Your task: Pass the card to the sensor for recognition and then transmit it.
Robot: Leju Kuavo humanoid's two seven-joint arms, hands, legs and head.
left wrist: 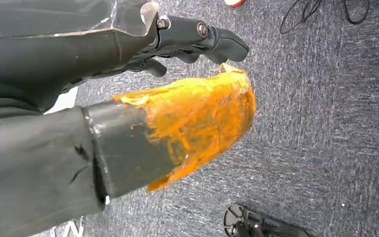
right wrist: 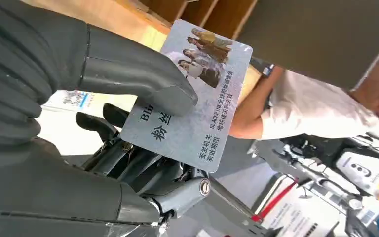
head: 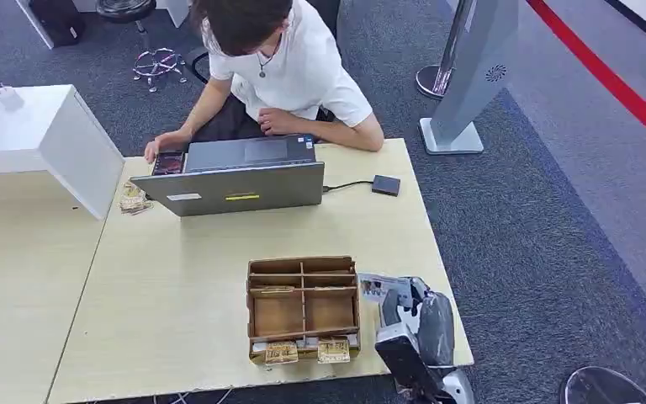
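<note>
Card in the right hand, sensor just below it

The robot's right hand (right wrist: 128, 128) has the card (right wrist: 197, 94) pinched between its thick thumb and the darker fingers behind it, held up just beside the cardboard tray (head: 303, 307) at the near edge of the table (head: 177, 278). The pale sensor lies on the table, just below the right hand. The left hand (left wrist: 197, 42) hangs over the carpet, fingers curled in with nothing in them. As I see it, the thumb covers only one end of the card, so a quick swing toward the sensor could twist it or let it slip. The tray also sits close to the path, and a low reach might clip it.
</note>
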